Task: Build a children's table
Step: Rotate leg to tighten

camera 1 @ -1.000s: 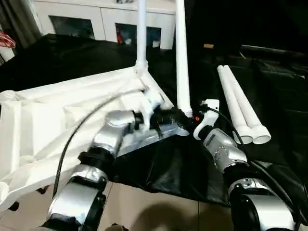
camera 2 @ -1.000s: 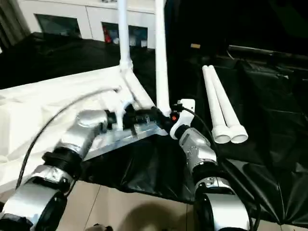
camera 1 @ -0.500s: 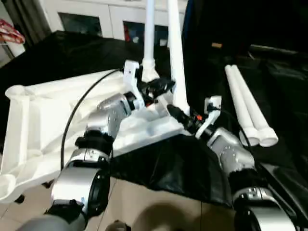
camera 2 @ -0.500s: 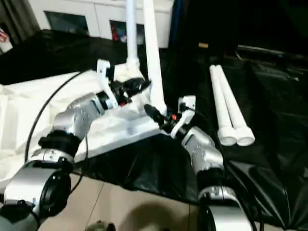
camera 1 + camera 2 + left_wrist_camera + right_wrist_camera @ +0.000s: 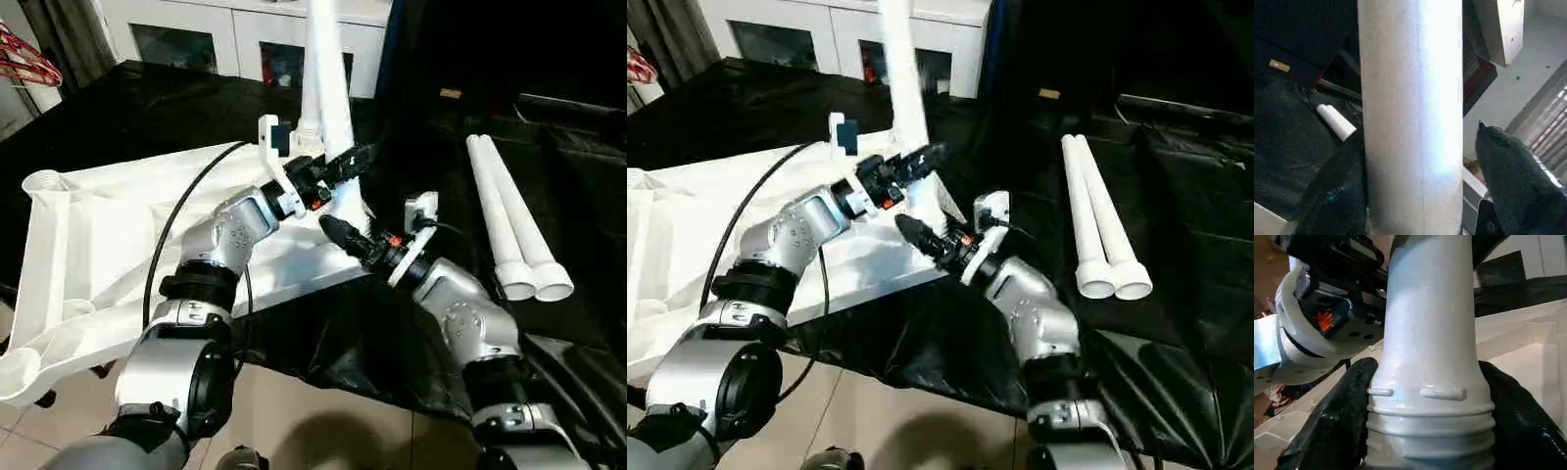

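Observation:
The children's table top (image 5: 88, 245) lies upside down on the left, ribbed underside up, with round sockets at its corners. A white leg (image 5: 328, 88) stands upright over the near right corner. My right gripper (image 5: 338, 230) is shut on this leg's ringed lower end (image 5: 1430, 401), a black finger (image 5: 1337, 416) pressed on each side. Higher up, my left gripper (image 5: 345, 163) straddles the same leg (image 5: 1410, 122), open, with a gap showing beside one finger (image 5: 1518, 181). Two more legs (image 5: 509, 225) lie side by side on the right.
Black sheeting (image 5: 147, 108) covers the surface under and behind the table top. A white glass-door cabinet (image 5: 245, 39) stands at the back. Red hangers (image 5: 24, 64) show at the far left. Tiled floor (image 5: 323, 421) lies below the sheet's front edge.
My left gripper has risen from the top's near edge to the upright leg and opened around it. The right gripper has kept its hold on the leg's lower end. The camera has shifted.

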`<state>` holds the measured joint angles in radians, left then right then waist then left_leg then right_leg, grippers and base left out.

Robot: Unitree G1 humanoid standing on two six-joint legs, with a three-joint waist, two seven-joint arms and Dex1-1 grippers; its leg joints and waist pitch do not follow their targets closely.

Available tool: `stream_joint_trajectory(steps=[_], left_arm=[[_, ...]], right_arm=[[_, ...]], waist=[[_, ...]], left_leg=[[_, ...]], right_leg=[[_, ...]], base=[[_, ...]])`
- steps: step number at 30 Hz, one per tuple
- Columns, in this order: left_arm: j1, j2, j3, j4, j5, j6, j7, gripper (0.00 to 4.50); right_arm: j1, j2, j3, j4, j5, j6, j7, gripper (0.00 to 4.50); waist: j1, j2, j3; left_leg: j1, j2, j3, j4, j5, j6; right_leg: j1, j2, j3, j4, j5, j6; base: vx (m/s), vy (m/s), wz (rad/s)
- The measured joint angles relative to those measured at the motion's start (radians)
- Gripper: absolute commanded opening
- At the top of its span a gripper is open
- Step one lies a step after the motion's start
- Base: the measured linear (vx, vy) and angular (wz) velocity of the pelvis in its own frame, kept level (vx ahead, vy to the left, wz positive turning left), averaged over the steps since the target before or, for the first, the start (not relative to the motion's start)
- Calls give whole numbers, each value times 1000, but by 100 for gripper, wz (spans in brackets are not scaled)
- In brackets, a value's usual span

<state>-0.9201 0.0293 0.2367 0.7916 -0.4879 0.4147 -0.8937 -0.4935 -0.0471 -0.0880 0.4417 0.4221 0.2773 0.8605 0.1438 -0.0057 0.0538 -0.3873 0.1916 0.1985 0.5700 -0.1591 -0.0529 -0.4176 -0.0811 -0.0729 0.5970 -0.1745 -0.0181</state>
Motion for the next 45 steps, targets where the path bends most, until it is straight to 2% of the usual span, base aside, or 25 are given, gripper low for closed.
stream_joint_trajectory(steps=[2,3,7,10,13,14,20,21,25,26,33,35,38,40,42,45], left_arm=[[0,2,3,0,-9,3,4,323],[-1,2,4,-1,-13,4,5,275],[-3,4,19,-2,-27,12,7,280],[-10,2,27,-2,-30,14,18,219],[-20,1,33,-2,-30,14,37,238],[-22,-1,35,-2,-31,12,48,214],[-28,-5,38,-2,-33,7,70,194],[-28,-5,38,-2,-33,7,71,193],[-29,-4,41,-2,-33,0,85,193],[-30,-4,41,-2,-33,-2,92,193],[-34,-4,41,-2,-33,-6,104,193],[-34,1,42,-2,-33,-6,103,193],[-34,2,41,-3,-33,-6,102,193],[-34,1,40,-3,-33,-6,102,193],[-34,1,30,-5,-32,-5,99,193],[-33,1,15,-21,-26,-5,92,193]], right_arm=[[3,-7,4,-12,3,5,4,274],[3,-11,7,-17,5,8,4,274],[13,-23,10,-40,8,25,13,274],[13,-32,13,-45,8,28,16,274],[13,-38,18,-47,2,22,10,274],[13,-40,19,-47,-4,21,7,274],[13,-46,22,-47,-1,27,1,274],[12,-46,22,-47,0,28,0,344],[11,-64,16,-49,8,33,-4,364],[8,-70,15,-51,9,35,-7,387],[-57,-106,-103,-66,121,123,-37,390],[-57,-125,-120,-68,135,141,-35,390],[-56,-152,-114,-76,152,193,-4,390],[-56,-171,-90,-89,152,220,29,390],[-47,-205,-41,-114,145,252,65,390],[-47,-211,-6,-124,124,268,75,390]], waist=[[0,0,0],[0,0,0],[0,0,0],[1,0,0],[0,0,0],[0,0,0],[0,0,0],[0,0,0],[1,0,0],[1,0,0],[2,-1,0],[4,-1,0],[5,-1,0],[4,-1,0],[7,-1,1],[7,-1,1]], left_leg=[[0,0,0,0,0,0],[0,0,0,0,0,0],[0,0,0,0,0,0],[0,0,0,0,0,0],[0,0,0,1,0,0],[0,0,0,1,0,0],[0,0,0,2,0,1],[0,0,0,2,0,1],[0,0,0,3,1,1],[0,0,0,3,1,1],[0,0,-1,8,1,1],[0,0,-1,9,1,1],[0,0,-1,9,1,1],[0,1,-1,10,1,1],[0,1,-1,10,1,1],[0,1,-2,13,0,0]], right_leg=[[0,0,0,0,0,0],[0,0,0,0,0,0],[0,0,0,0,0,0],[0,0,0,0,0,0],[0,0,0,0,1,0],[0,0,0,0,1,0],[1,0,0,1,1,1],[1,0,0,1,1,1],[1,0,0,2,1,0],[1,0,0,2,1,0],[1,0,0,6,1,0],[1,0,0,6,1,0],[1,0,1,7,1,0],[1,0,0,8,1,1],[1,0,0,9,1,1],[1,0,1,10,1,1]], base=[[0,0,0],[0,0,0],[0,0,0],[0,0,0],[0,0,0],[0,0,0],[0,0,0],[0,0,0],[0,0,0],[0,0,0],[0,0,0],[0,0,0],[0,0,0],[0,0,0],[0,0,0],[0,0,0]])
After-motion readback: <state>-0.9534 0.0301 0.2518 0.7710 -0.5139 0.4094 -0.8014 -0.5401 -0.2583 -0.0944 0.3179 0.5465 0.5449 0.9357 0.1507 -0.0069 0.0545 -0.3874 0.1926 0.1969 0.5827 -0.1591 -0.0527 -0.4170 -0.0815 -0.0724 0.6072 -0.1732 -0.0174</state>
